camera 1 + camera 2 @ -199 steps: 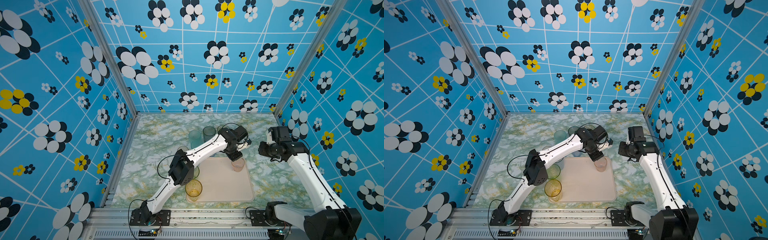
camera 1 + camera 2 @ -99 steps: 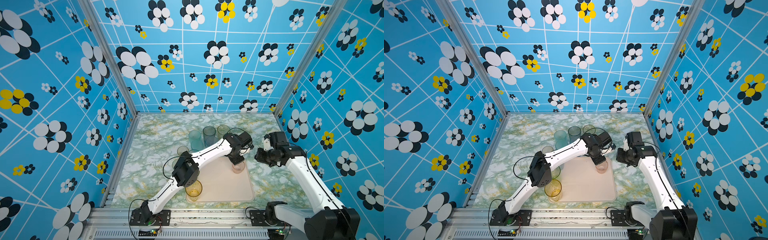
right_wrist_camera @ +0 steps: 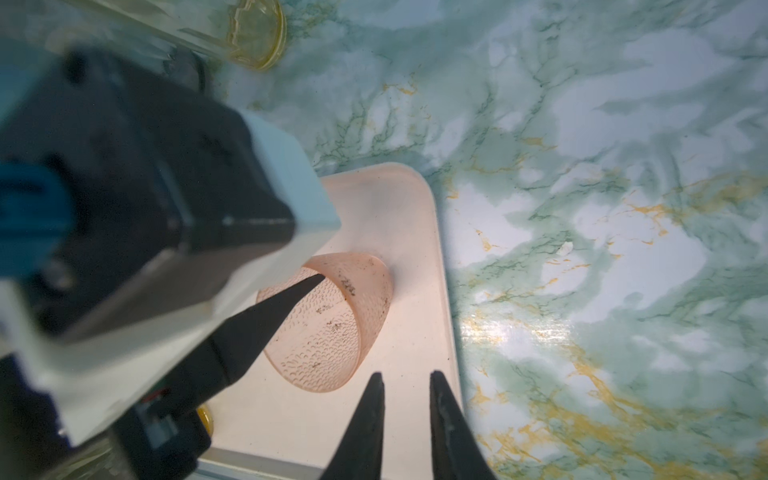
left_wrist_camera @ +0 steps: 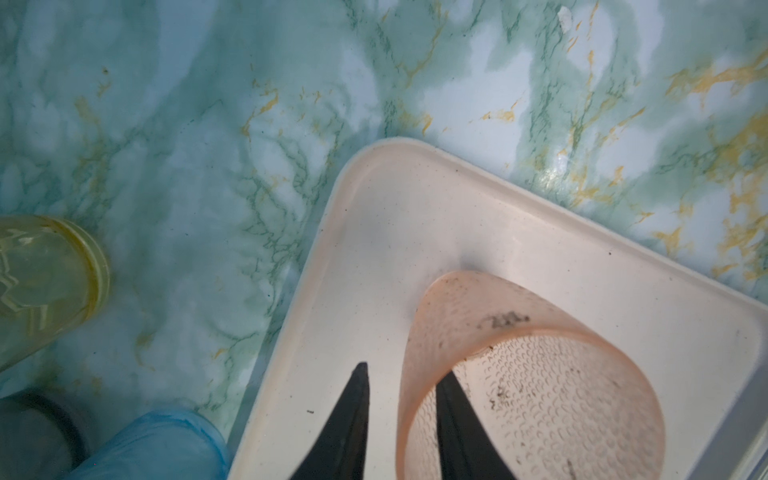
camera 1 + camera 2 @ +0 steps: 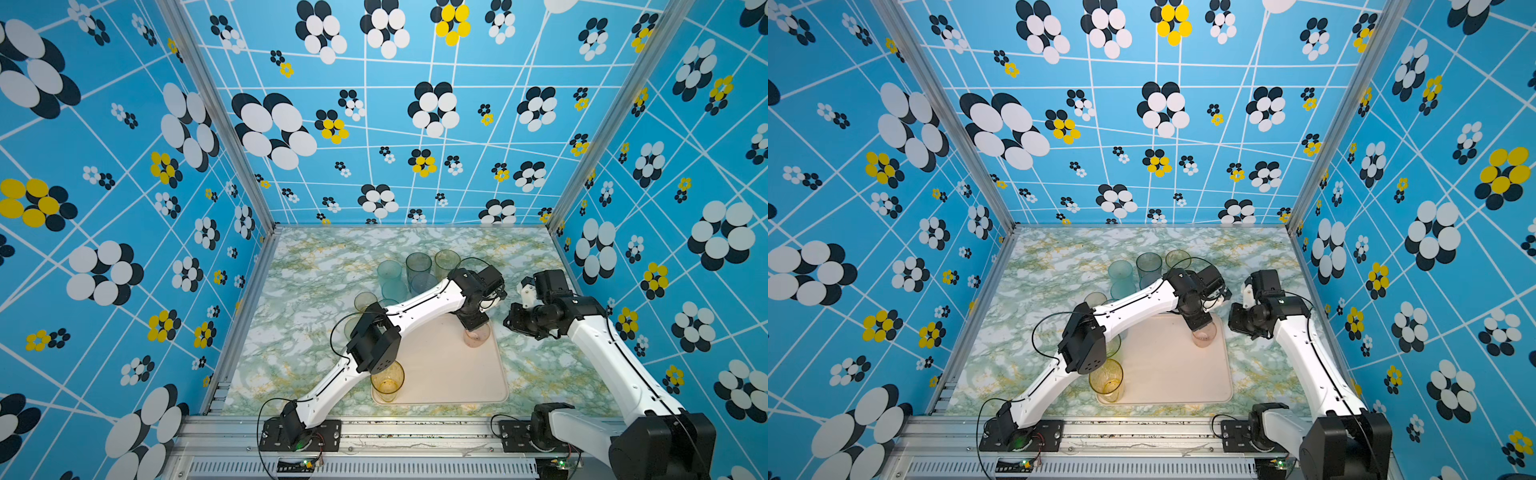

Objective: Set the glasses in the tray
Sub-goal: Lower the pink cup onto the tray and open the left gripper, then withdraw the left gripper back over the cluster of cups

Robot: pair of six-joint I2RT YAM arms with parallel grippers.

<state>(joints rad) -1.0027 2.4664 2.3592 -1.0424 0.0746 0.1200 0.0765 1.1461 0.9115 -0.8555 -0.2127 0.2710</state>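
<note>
Cream-white tray with rounded corners and a low rim, lying on a green-and-gold marbled table. At its near left corner stands a tall amber glass. In its far right corner stands a short pink glass, upright and mouth up, translucent, its wall dimpled and flecked with dark specks. The left gripper has just lowered this glass into the tray and is opening to let it go. One of its fingers is outside the wall and the other inside the cup, with the rim passing between them. The pair is slightly parted and the outer finger stands visibly clear of the wall, so nothing is clamped; whether the inner finger touches cannot be told. The right gripper hangs near the glass but apart from it, over the tray's right rim, its fingers a narrow gap apart and empty. Count: one tray; three glasses at the tray; behind it a group of tinted glasses, at least six showing, others hidden by the left arm; two grippers.
</note>
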